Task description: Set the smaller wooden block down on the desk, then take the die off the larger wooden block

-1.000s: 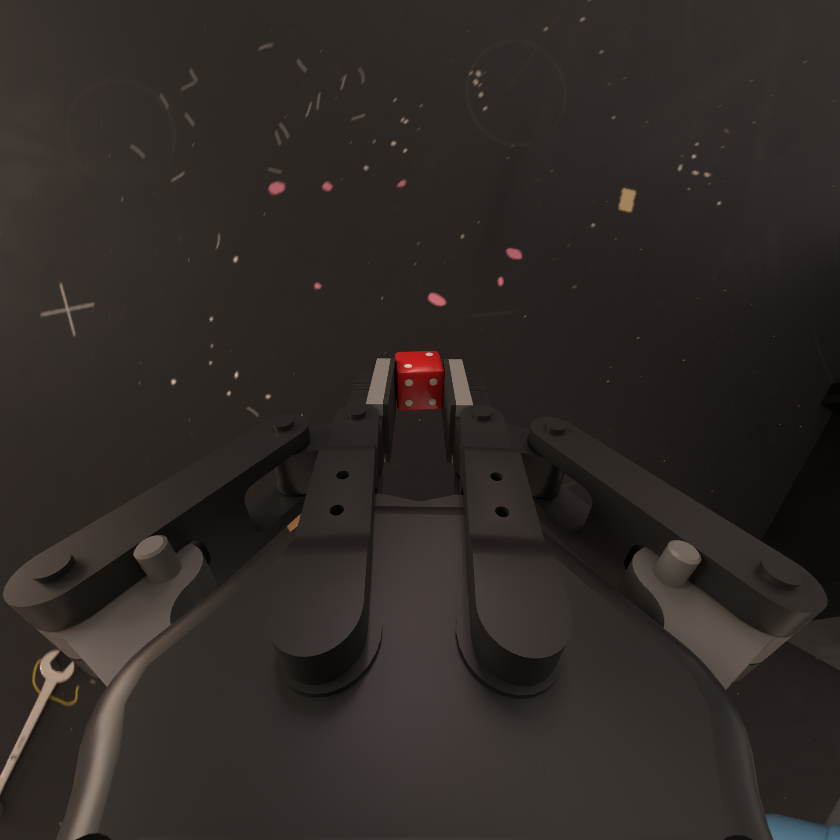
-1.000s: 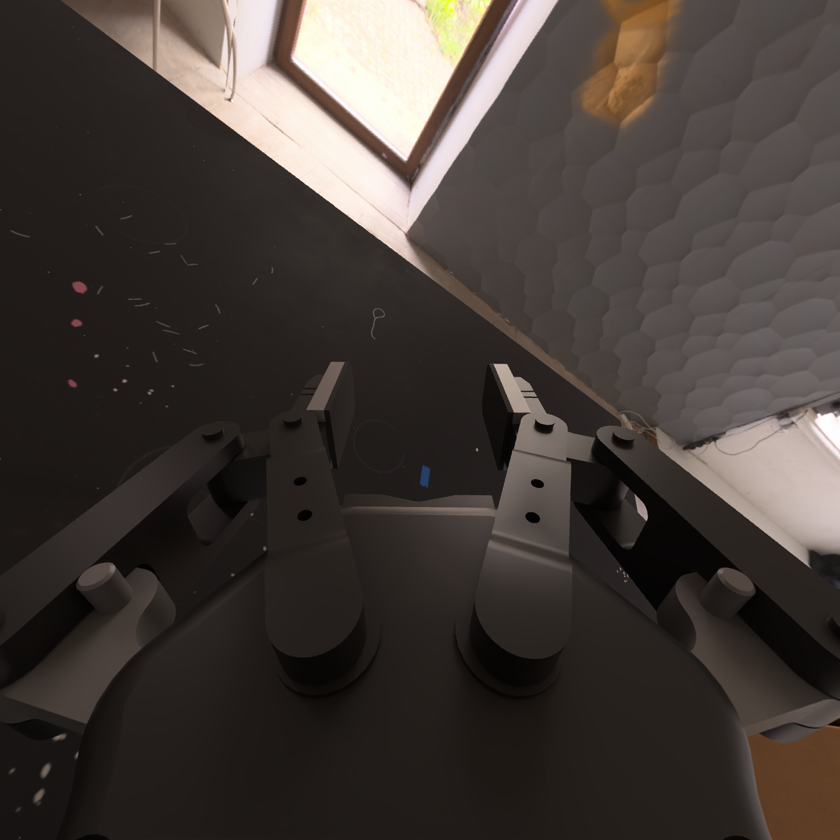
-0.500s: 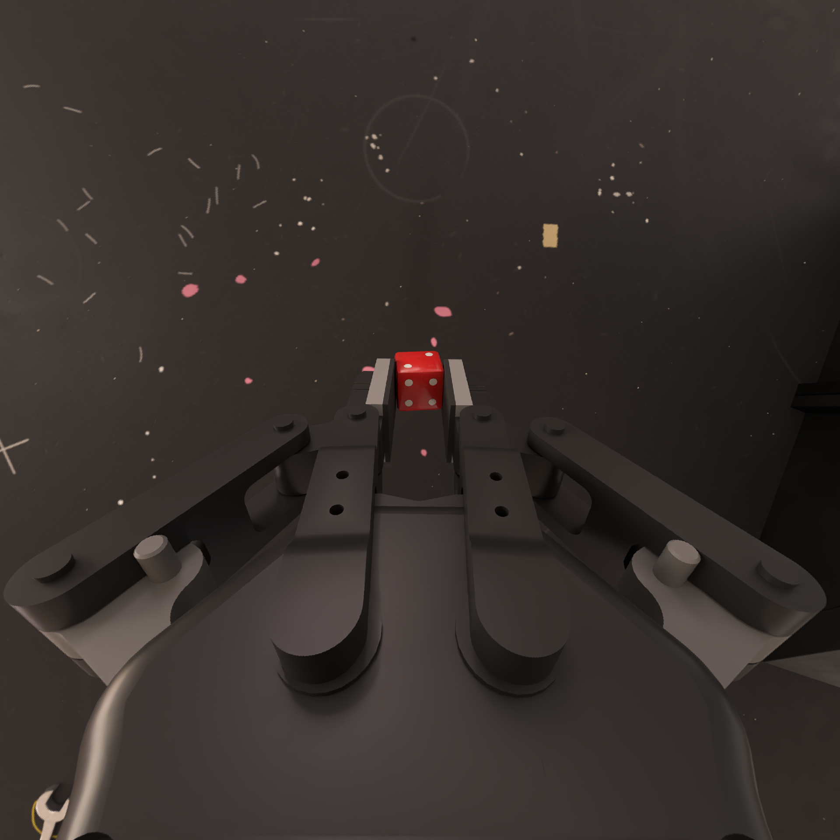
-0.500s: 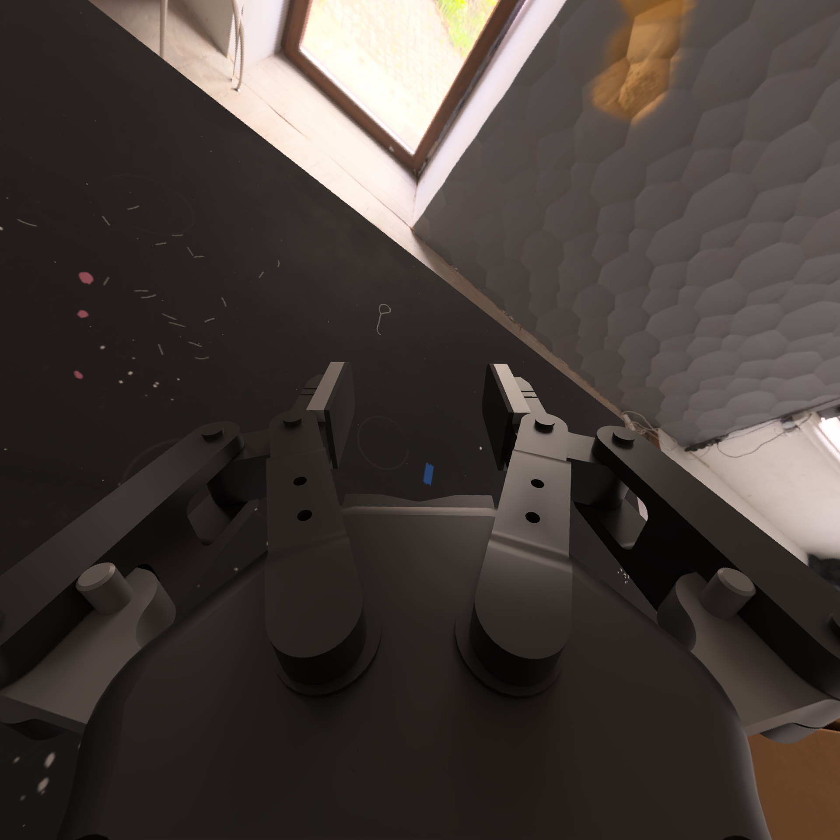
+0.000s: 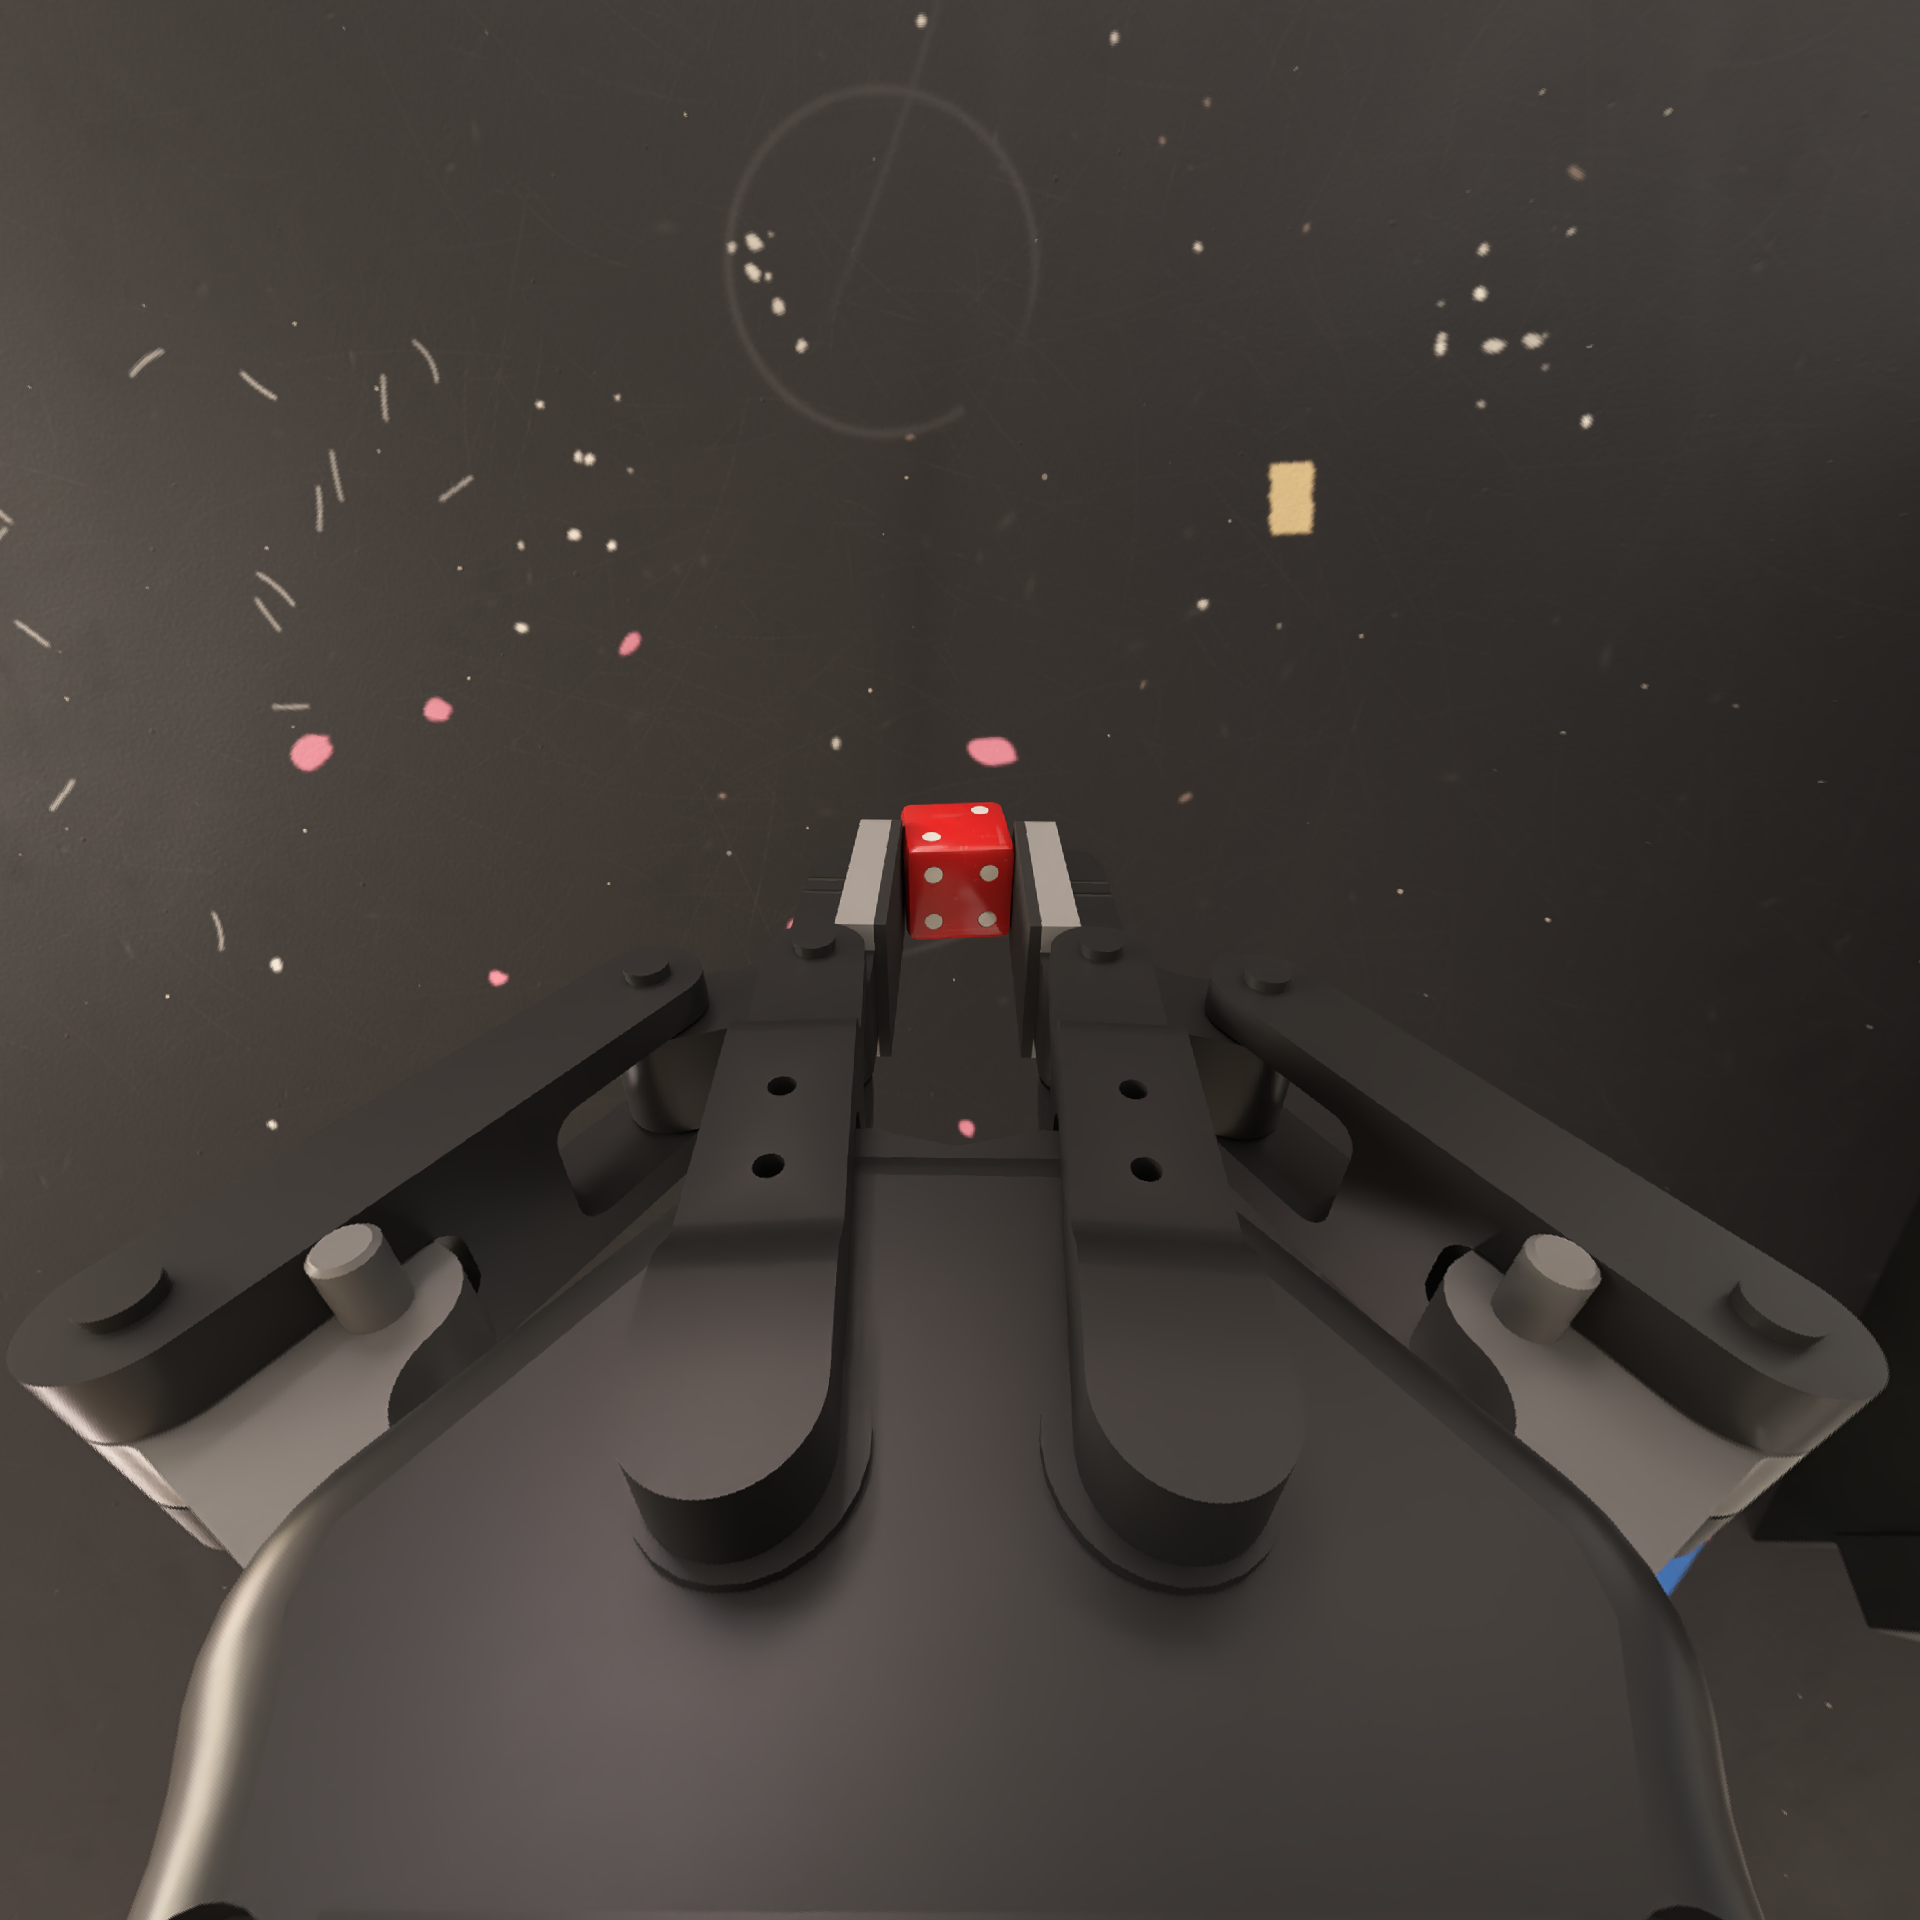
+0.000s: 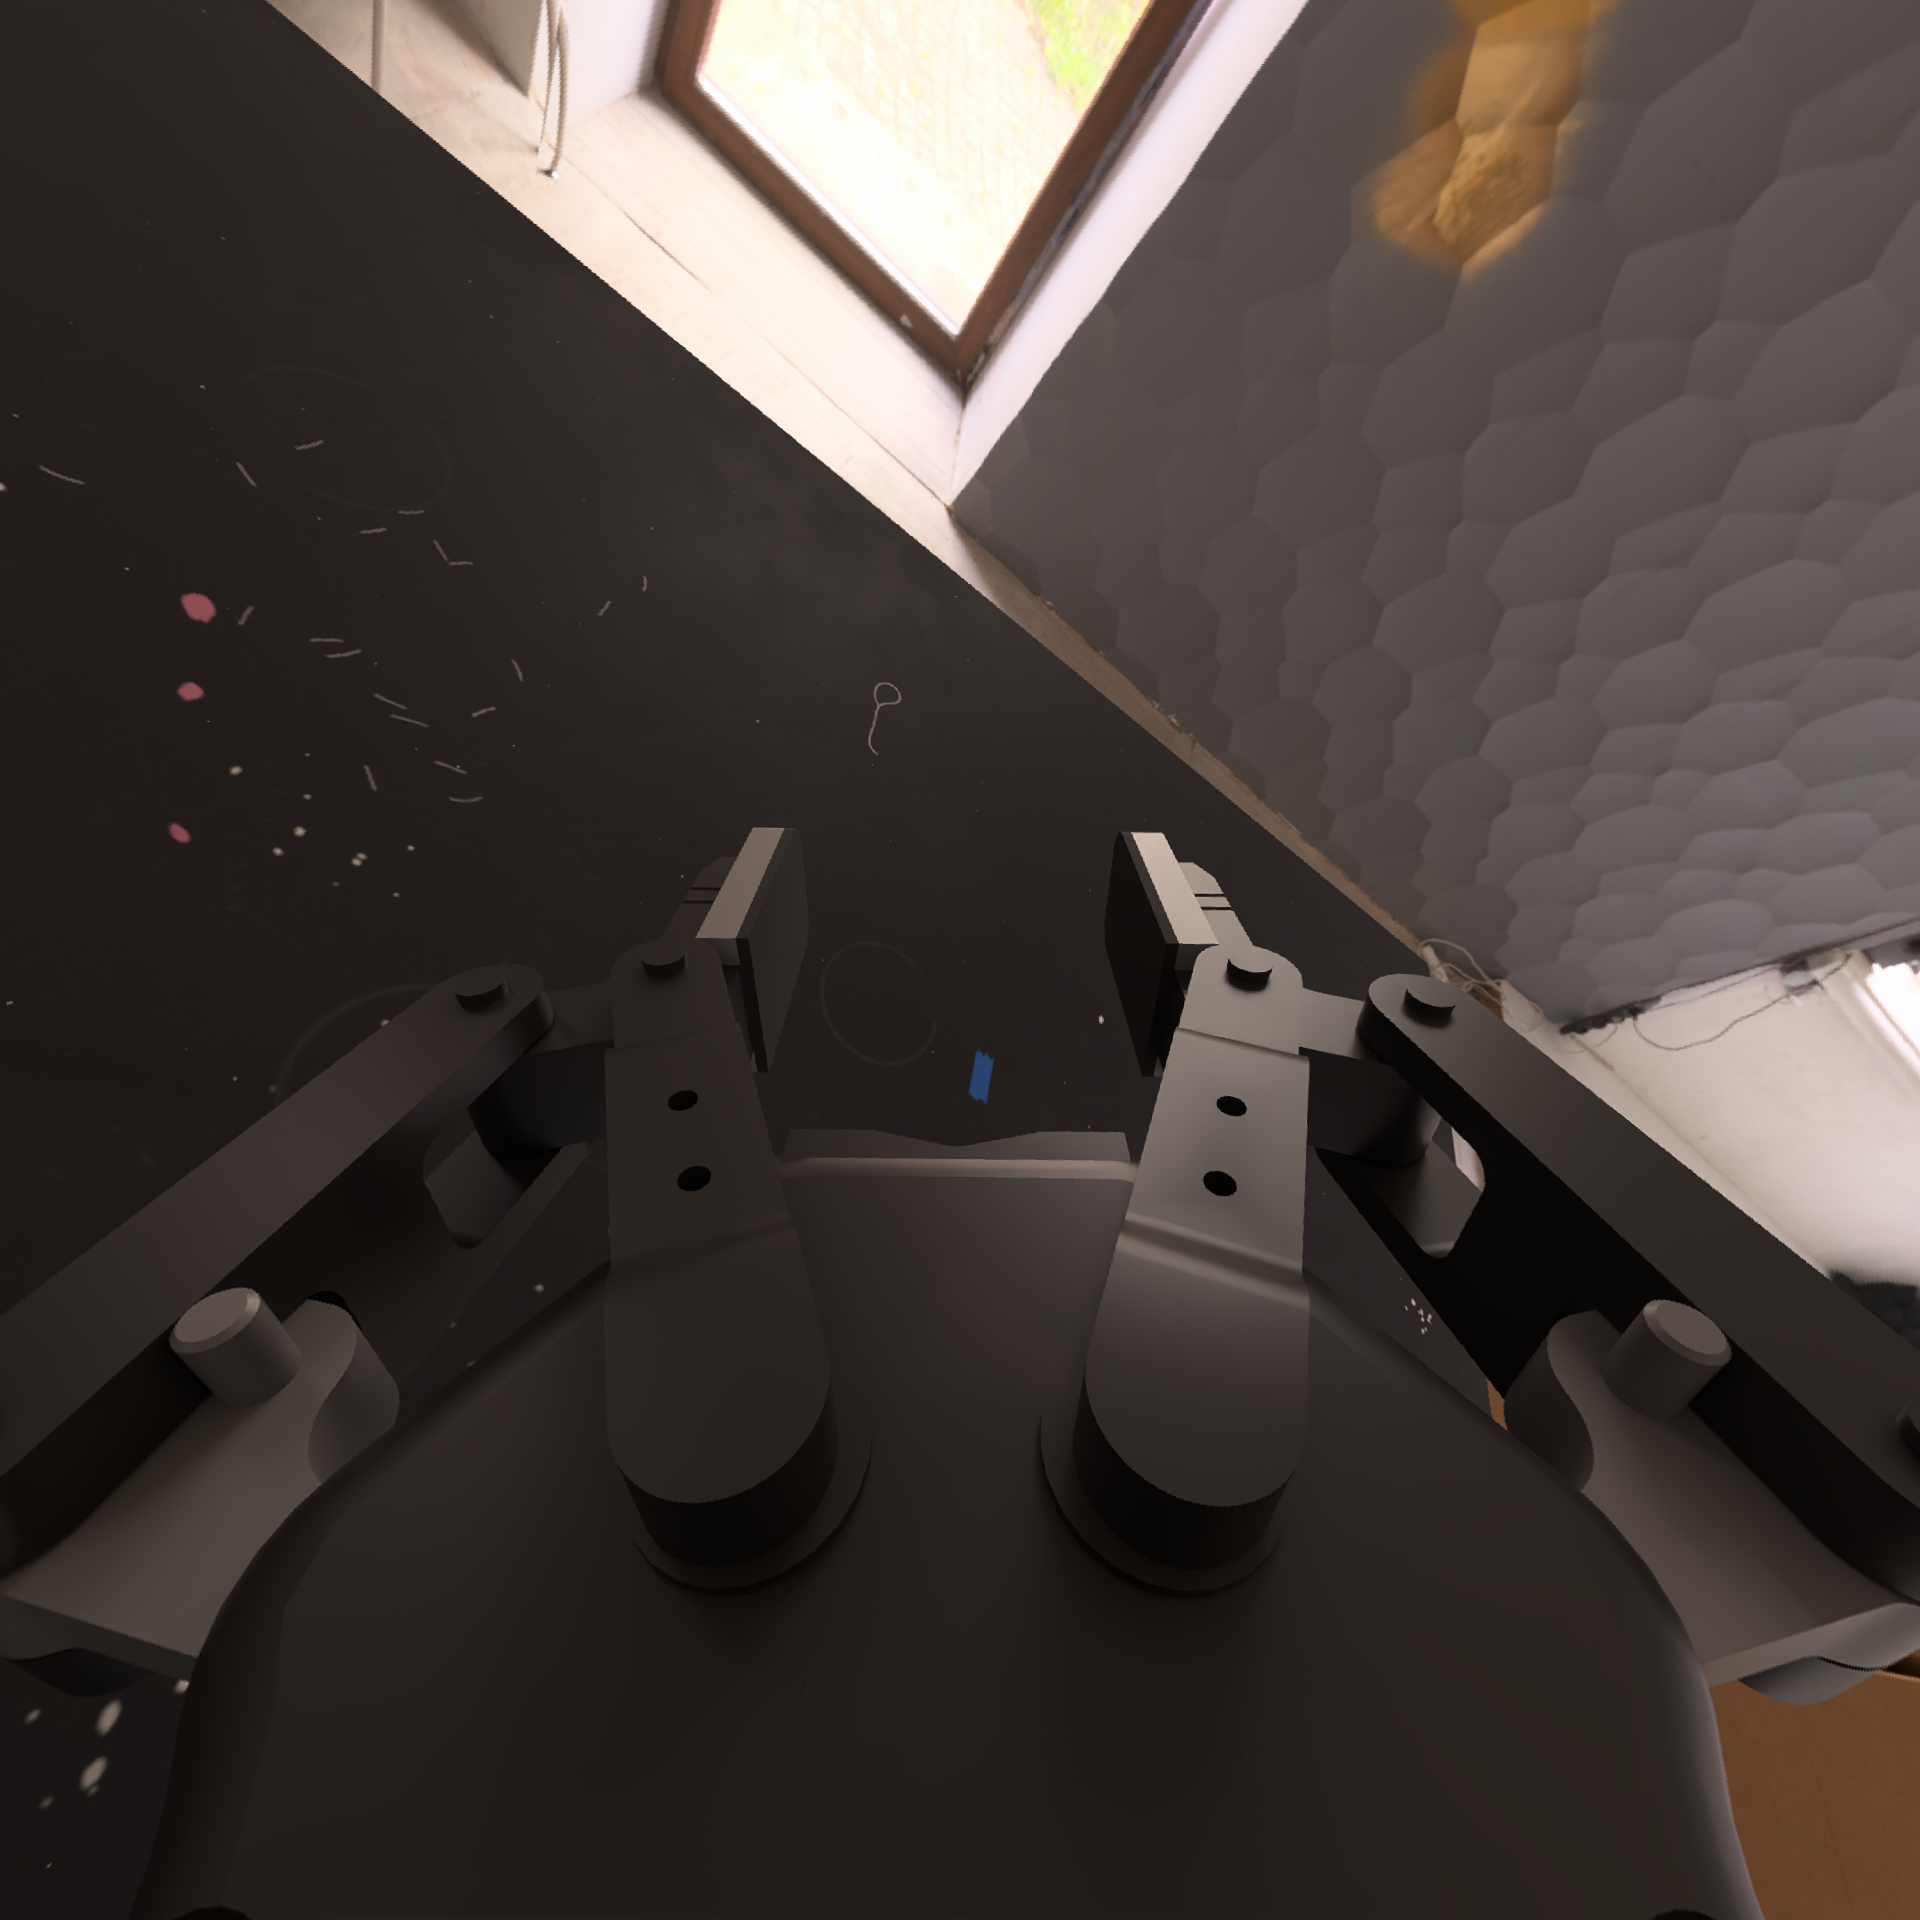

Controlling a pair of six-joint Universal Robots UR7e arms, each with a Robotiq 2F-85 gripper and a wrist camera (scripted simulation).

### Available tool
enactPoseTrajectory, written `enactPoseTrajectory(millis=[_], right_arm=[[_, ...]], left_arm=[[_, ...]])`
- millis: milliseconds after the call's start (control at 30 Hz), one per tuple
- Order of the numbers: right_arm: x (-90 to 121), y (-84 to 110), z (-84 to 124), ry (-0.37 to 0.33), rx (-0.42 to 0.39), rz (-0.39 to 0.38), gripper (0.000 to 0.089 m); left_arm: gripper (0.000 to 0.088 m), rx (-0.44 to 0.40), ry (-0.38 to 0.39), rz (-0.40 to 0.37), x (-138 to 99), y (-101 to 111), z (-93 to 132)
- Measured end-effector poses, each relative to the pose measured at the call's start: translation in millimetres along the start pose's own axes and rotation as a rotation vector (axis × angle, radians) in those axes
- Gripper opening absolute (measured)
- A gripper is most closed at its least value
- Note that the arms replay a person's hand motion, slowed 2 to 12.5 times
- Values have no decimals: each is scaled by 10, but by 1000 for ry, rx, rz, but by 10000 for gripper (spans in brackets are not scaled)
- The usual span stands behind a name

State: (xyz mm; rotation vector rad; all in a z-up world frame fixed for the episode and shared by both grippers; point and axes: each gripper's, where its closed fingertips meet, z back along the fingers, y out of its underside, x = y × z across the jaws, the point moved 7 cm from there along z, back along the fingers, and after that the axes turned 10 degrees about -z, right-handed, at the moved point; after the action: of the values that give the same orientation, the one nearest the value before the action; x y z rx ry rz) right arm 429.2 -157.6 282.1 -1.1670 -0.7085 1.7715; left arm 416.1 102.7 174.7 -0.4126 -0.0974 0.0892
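Note:
My left gripper (image 5: 956, 878) is shut on a red die (image 5: 956, 871) with white pips and holds it above the dark desk (image 5: 1039, 582). The die sits between the two fingertip pads, near their tips. My right gripper (image 6: 948, 914) is open and empty above the desk (image 6: 520, 831), near its far edge. Neither wooden block shows in either view.
The desk top bears pale scratches, white specks and pink spots (image 5: 311, 750). A small tan patch (image 5: 1291, 498) lies at the right. In the right wrist view a blue mark (image 6: 980, 1074) lies between the fingers; a window (image 6: 914, 135) and a grey honeycomb wall (image 6: 1558, 623) stand beyond the desk edge.
The left gripper has travelled over the desk with the die still in it; the desk marks have slid down and left in its view. The right gripper has shifted only slightly and stays open.

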Motion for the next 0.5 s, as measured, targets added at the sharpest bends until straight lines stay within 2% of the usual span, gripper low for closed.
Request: enactPoseTrajectory(millis=[267, 500], right_arm=[[6, 3, -8, -2, 3, 1, 523], [10, 6, -14, -9, 5, -2, 523]], left_arm=[[186, 37, -38, -12, 40, -80, -272], [186, 35, -65, -10, 79, -131, -467]])
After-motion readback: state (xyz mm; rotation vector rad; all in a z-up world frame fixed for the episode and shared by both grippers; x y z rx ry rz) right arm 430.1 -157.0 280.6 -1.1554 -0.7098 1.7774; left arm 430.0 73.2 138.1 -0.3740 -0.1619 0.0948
